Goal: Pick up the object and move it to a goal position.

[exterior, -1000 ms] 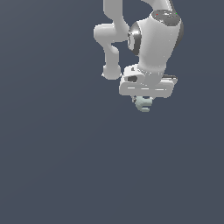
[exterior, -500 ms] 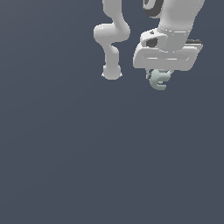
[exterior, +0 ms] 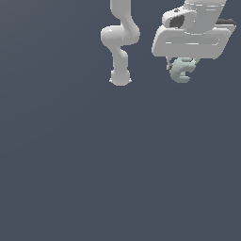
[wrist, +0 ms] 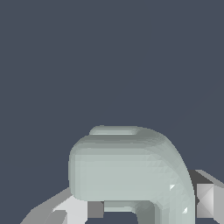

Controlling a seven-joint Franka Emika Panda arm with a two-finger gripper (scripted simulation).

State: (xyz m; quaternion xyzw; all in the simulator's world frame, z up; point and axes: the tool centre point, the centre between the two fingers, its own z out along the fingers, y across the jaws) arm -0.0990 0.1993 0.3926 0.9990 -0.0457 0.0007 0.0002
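arm: white, rounded links | hand: white, boxy, dk recess

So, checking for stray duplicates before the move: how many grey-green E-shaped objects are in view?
1. The object hangs clamped in the gripper near the exterior view's upper right; the wrist view shows the same object between the fingers. No others visible.

The object looks smooth, matt pale grey-green, faintly faceted; the gripper housing is smooth white plastic.

Pale grey-green E-shaped object, notches toward exterior view's right.
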